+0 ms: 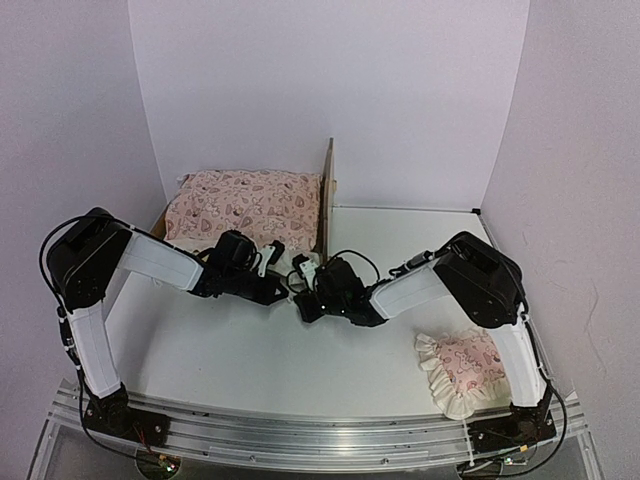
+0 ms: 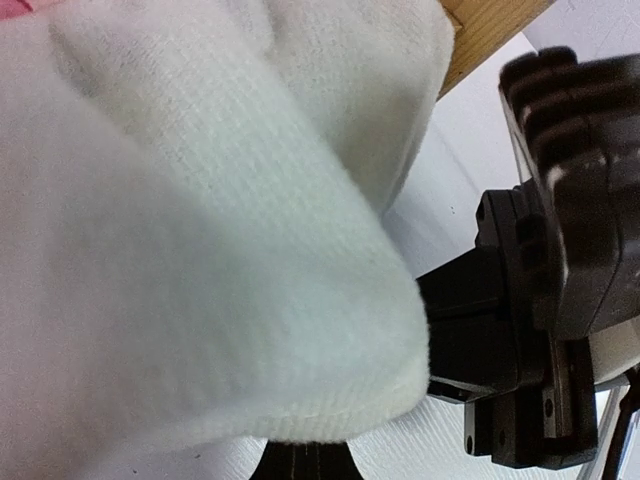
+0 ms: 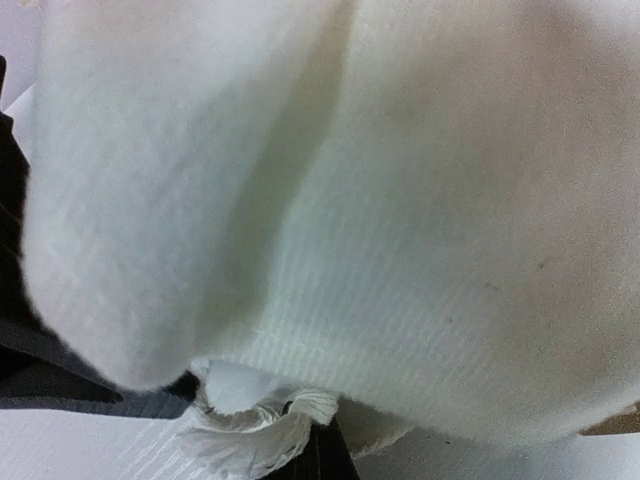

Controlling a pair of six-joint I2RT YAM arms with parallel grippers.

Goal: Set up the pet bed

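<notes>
A white surface [image 1: 250,370] sits boxed in by pale walls [image 1: 330,90]. Near its middle the left gripper [image 1: 276,288] and the right gripper [image 1: 308,296] meet almost tip to tip. From overhead neither pair of jaws can be read, but both are shut. White knit cloth [image 2: 200,250] fills both close views, and both grippers are most likely clenched on it.

The left wrist view alone shows a black ribbed part of the right gripper at its right edge and a corner of light plywood [image 2: 495,30] at the top. The right wrist view alone shows a crumpled frill [image 3: 255,435] hanging under the cloth.

Just behind the grippers, toward the back left of the surface, stands the pet bed [image 1: 326,200], its headboard upright and seen edge-on. A pink heart-print cushion [image 1: 245,205] lies in it. A small pink ruffled pillow [image 1: 460,368] lies well apart, beside the right arm's base.
</notes>
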